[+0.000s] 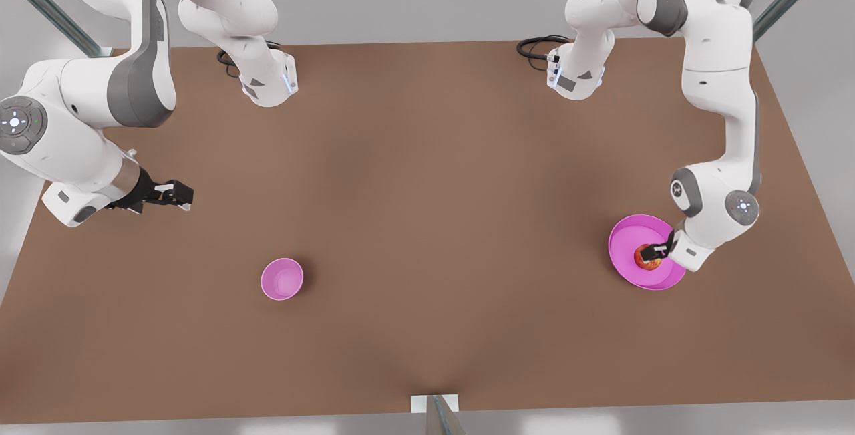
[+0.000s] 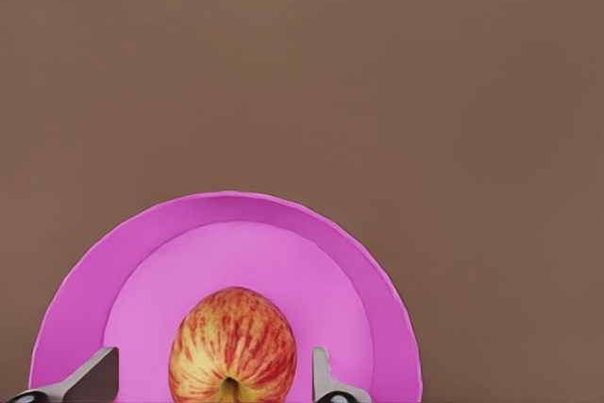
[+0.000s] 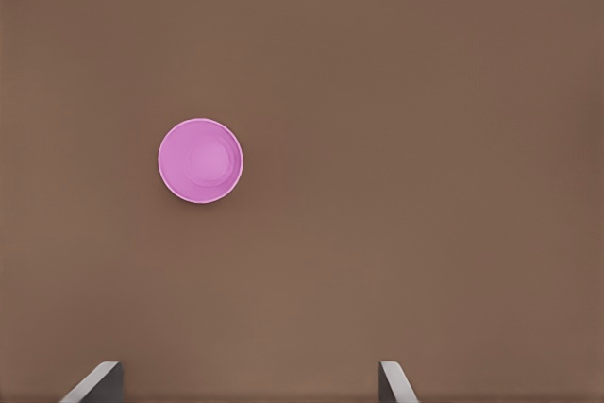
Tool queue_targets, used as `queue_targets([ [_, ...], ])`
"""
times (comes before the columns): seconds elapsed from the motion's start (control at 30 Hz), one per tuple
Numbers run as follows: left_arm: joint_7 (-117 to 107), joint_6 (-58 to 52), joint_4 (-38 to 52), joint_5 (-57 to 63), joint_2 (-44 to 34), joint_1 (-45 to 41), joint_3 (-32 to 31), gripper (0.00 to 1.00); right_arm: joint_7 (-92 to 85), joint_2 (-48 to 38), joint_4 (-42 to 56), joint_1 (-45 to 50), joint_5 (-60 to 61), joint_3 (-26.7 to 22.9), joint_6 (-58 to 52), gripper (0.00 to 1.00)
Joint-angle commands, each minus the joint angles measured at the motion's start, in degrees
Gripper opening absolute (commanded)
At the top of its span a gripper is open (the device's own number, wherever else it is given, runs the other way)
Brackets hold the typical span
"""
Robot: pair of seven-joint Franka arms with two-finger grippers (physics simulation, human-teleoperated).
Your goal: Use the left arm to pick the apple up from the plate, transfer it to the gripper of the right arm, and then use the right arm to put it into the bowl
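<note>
Brown table (image 1: pixel 427 221), left end effector (image 1: pixel 653 252) spread wide around apple (image 2: pixel 233 344) on plate (image 2: pixel 142 252), right end effector (image 1: pixel 175 194) open, empty, waiting.

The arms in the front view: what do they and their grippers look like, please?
Both arms are glossy white with rounded segments and grey joint panels. Each base has a looped black cable. The left gripper and right gripper are black with two fingers; the wrist views show pale grey fingertips.

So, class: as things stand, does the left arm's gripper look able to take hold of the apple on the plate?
Probably yes: the left gripper is open, its fingers either side of the apple on the plate, with nothing between.
</note>
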Motion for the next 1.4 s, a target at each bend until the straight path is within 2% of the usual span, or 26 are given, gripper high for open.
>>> queue_targets([
  [0.0, 4.7, 6.2, 0.0, 0.1, 1.3, 0.3, 0.0, 1.0, -0.1, -0.1, 0.0, 0.0, 0.0, 0.0, 0.0, 1.0],
  [0.57, 4.7, 6.2, -2.8, 0.1, 4.0, 0.0, -0.1, 1.0, -0.1, -0.1, 0.0, -0.1, 0.0, -0.1, 0.0, 1.0],
  [0.63, 4.7, 6.2, -2.8, 0.1, 4.0, -0.1, -0.1, 0.96, -0.2, -0.1, 0.0, -0.1, 0.0, -0.1, 0.0, 1.0],
  [0.77, 4.7, 6.2, -2.5, 0.1, 4.1, -0.1, -0.1, 0.96, -0.1, -0.1, 0.0, -0.2, 0.0, -0.1, 0.0, 1.0],
  [0.83, 4.7, 6.3, -2.5, 0.1, 4.5, -0.1, -0.2, 0.84, -0.2, -0.1, 0.0, -0.2, 0.0, -0.1, 0.0, 1.0],
  [0.87, 4.7, 6.3, -2.5, 0.1, 4.5, -0.1, -0.1, 0.82, -0.2, -0.1, 0.0, -0.2, 0.0, -0.1, 0.0, 1.0],
  [1.07, 4.7, 7.2, -2.6, 0.1, 5.4, -0.1, -0.2, 0.81, -0.2, -0.1, 0.0, -0.2, 0.0, -0.1, 0.0, 1.0],
  [1.13, 4.4, 7.1, -2.2, 0.1, 4.7, -0.2, -0.3, 0.77, -0.1, -0.1, 0.0, -0.2, 0.0, -0.1, 0.0, 1.0],
  [1.17, 4.6, 7.1, -1.4, 0.1, 4.2, -0.1, -0.9, 0.73, -0.1, -0.1, 0.0, -0.2, 0.0, -0.1, 0.0, 1.0],
  [1.27, 4.7, 4.3, 2.0, 0.1, 0.0, -0.1, -3.7, 0.7, -0.1, -0.1, 0.0, -0.3, 0.0, -0.1, 0.0, 1.0],
  [1.33, 4.7, -0.5, 5.8, 0.1, -2.6, 0.1, -9.5, 0.7, 0.1, -0.1, 0.2, 0.0, 0.0, 0.0, 0.0, 1.0],
  [1.37, 4.8, -2.3, 6.5, -0.9, -4.0, 0.3, -14.7, 0.69, 0.1, -0.1, 0.2, 0.0, -0.1, 0.0, 0.0, 1.0],
])
